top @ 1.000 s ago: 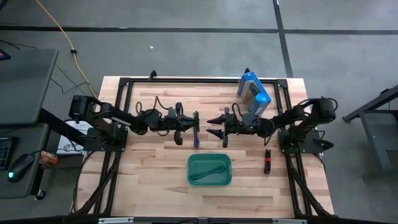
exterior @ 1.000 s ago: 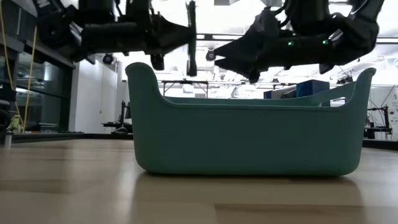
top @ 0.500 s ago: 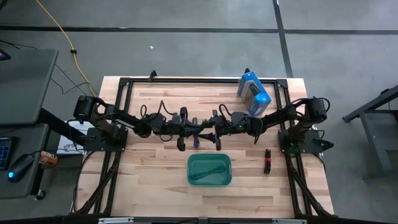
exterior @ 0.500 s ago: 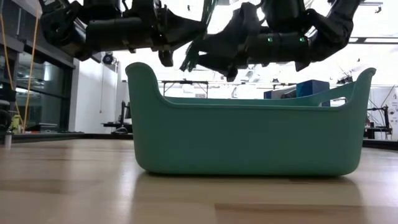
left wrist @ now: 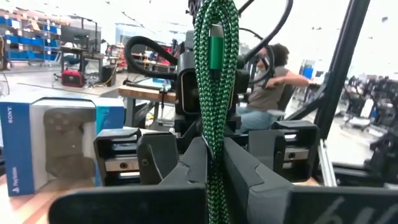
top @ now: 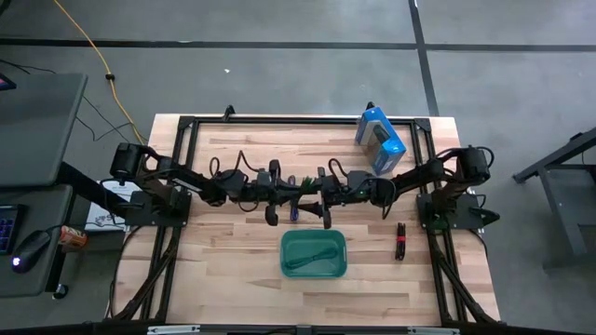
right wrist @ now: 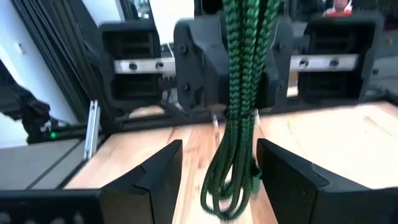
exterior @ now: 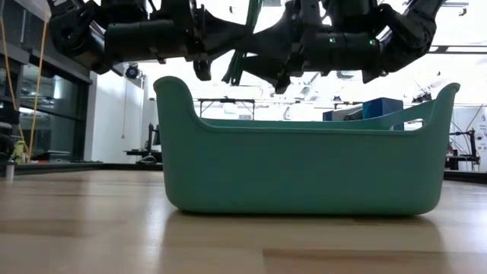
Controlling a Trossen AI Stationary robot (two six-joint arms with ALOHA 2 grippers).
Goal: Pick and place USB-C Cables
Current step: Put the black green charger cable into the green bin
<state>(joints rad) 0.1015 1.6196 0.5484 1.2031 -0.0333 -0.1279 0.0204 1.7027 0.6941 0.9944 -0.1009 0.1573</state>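
My left gripper (top: 294, 191) reaches level from the left to the table's middle and is shut on the green braided USB-C cable (left wrist: 214, 81). My right gripper (right wrist: 224, 180) faces it from the right, open, with one finger on each side of the cable's hanging loops (right wrist: 233, 186); I see no touch. The purple-blue cable (top: 293, 212) lies flat on the table just below both grippers. A teal cable (top: 317, 253) lies inside the teal tub (top: 284, 256). Right of the tub, the red-and-black cable (top: 400, 240) lies on the table. My left gripper pinches the green cable bundle about its middle (left wrist: 213, 140) between both fingers, coming level from the table's left, fingers across the bundle. The bundle is lifted clear of the table and stands nearly upright, plug end (left wrist: 214, 50) above the fingers, loops hanging below.
The blue box (top: 380, 140) stands at the far right of the table, behind the right arm. The tub (exterior: 304, 167) sits near the middle, just nearer than the grippers. A black frame rims the table. A person sits in the room beyond.
The right gripper has moved toward the table's left until its fingers flank the green cable. The left gripper has shifted a little toward the right with the cable still in it. Both grippers now meet above the purple-blue cable.
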